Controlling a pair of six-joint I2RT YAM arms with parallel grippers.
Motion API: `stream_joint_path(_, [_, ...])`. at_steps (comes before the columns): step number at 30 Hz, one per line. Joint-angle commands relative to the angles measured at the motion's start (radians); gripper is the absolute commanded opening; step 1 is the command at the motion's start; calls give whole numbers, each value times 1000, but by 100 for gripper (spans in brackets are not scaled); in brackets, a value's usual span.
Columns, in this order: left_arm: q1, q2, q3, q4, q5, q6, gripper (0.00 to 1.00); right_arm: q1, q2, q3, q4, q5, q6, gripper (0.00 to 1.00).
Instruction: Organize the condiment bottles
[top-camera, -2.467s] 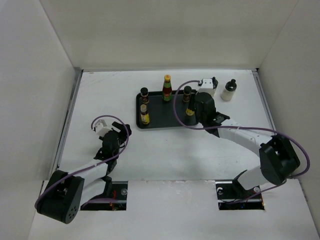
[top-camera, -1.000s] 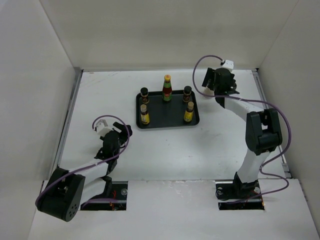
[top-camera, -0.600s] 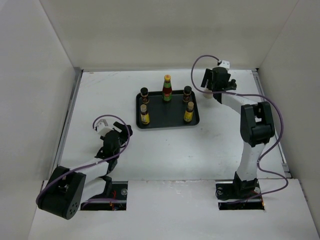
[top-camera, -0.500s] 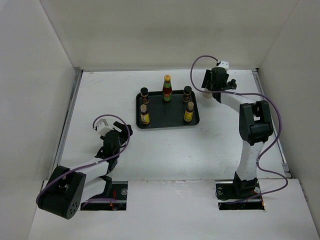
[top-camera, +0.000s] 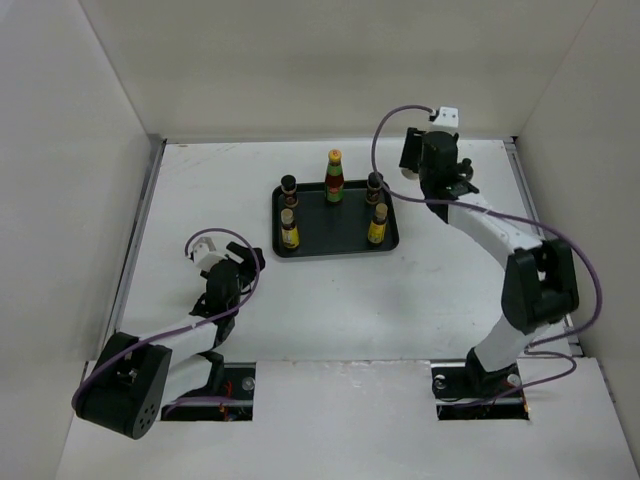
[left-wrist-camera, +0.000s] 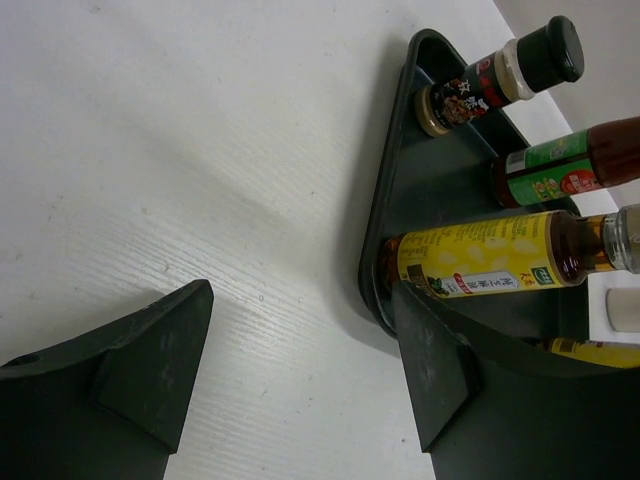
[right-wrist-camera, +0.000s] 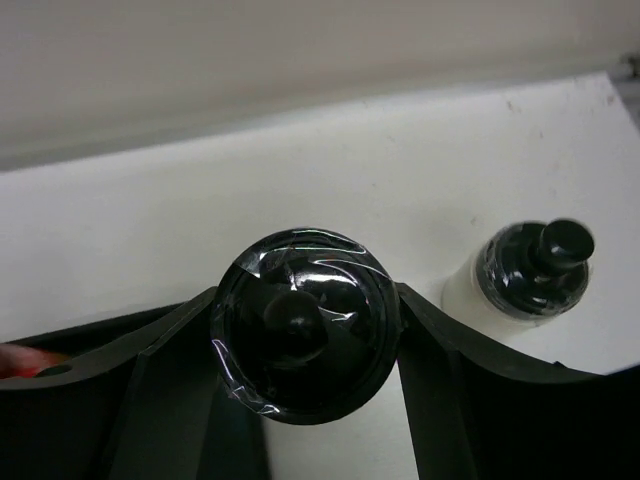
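Condiment bottles (top-camera: 289, 231): five upright on the black tray (top-camera: 335, 232), right gripper (right-wrist-camera: 307, 300) clamped on a black-capped bottle (right-wrist-camera: 305, 345) beside the cream bottle (right-wrist-camera: 525, 280) off the tray, left gripper (left-wrist-camera: 300, 345) spread wide by the tray's corner.

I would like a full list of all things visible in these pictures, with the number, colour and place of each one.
tray: one, black, far middle of the table.
red bottle: one, red with green label and yellow cap, middle of the tray's far edge.
dark bottles: two, dark, black-capped, far corners of the tray.
yellow-labelled bottles: two, near corners of the tray.
held bottle: one, black cap, body hidden, right of the tray.
cream bottle: one, cream with black cap, standing on the table beside the held bottle.
table: one, white.
left fingers: two, black, open, near-left of the tray.
right fingers: two, black, closed on the held bottle's cap.
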Motion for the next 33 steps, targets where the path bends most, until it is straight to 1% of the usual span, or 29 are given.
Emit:
stream_joint_path(1, [1,-21,27,48,-6,-1,71,95,-203,5,203,33,-67,54])
stream_joint_path(4, [-1,-35,20,48,-5,-1,71,208,-278,-9,201,15,-73,54])
stream_joint_path(7, [4,-48,16,43,-19,-1,71,320,-300,-20,198,-16,-60,54])
stream_joint_path(10, [5,-71,4,37,-22,-1,71,429,-266,-23,195,-42,-43,54])
stream_joint_path(13, [11,-99,-4,31,-37,-1,71,503,-205,-34,195,-42,-26,54])
stream_joint_path(19, [11,-111,-8,26,-40,-1,71,557,-94,-84,210,-56,51,54])
stream_joint_path(29, [11,-91,0,28,-34,-2,71,589,51,-172,285,-41,97,53])
stream_joint_path(33, [10,-93,-2,29,-37,-2,71,608,107,-181,298,-19,97,56])
